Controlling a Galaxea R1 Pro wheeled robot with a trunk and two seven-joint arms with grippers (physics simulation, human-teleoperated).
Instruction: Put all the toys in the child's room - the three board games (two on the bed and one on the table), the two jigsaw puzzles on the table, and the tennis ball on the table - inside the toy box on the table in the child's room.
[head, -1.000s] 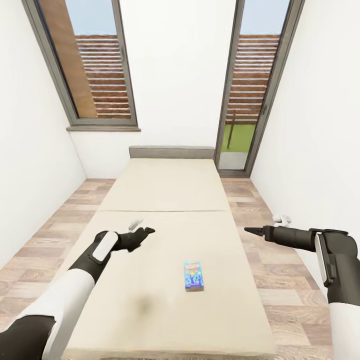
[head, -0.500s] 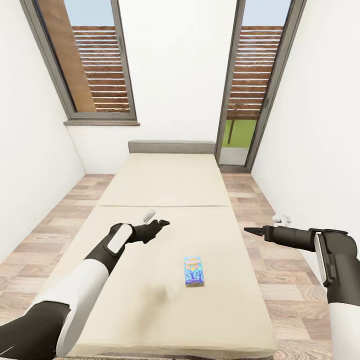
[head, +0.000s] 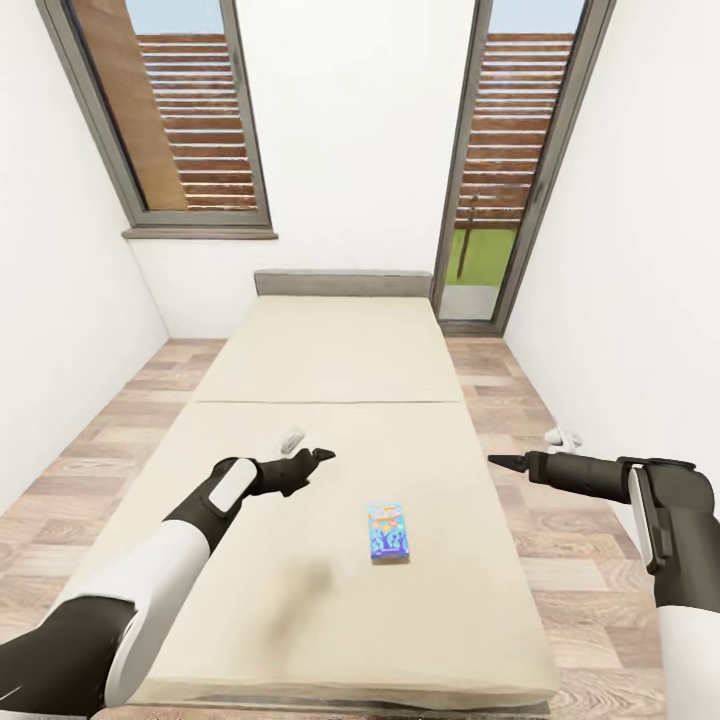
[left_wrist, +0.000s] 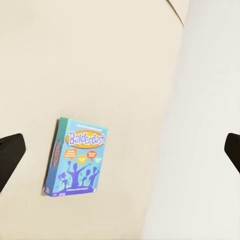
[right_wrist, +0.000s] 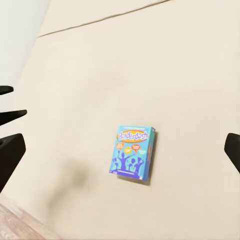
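Observation:
A blue cartoon-printed board game (head: 387, 531) lies flat on the beige mattress of the bed (head: 330, 370), right of the middle. It reads "Balderdash" in the left wrist view (left_wrist: 76, 158) and shows in the right wrist view too (right_wrist: 132, 154). My left gripper (head: 315, 458) hovers open over the mattress, left of and beyond the box, holding nothing. My right gripper (head: 500, 461) hangs open past the bed's right edge, level with the left one. The table, the toy box, the puzzles and the tennis ball are out of view.
The grey headboard (head: 342, 283) stands against the white far wall between a slatted window (head: 195, 120) and a tall glass door (head: 500, 170). Strips of wood-plank floor (head: 560, 520) run along both sides of the bed, with white walls close by.
My left arm has reached forward and to the right over the mattress, towards the box. The head view has shifted a little, so the bed sits higher. The right arm has stayed put.

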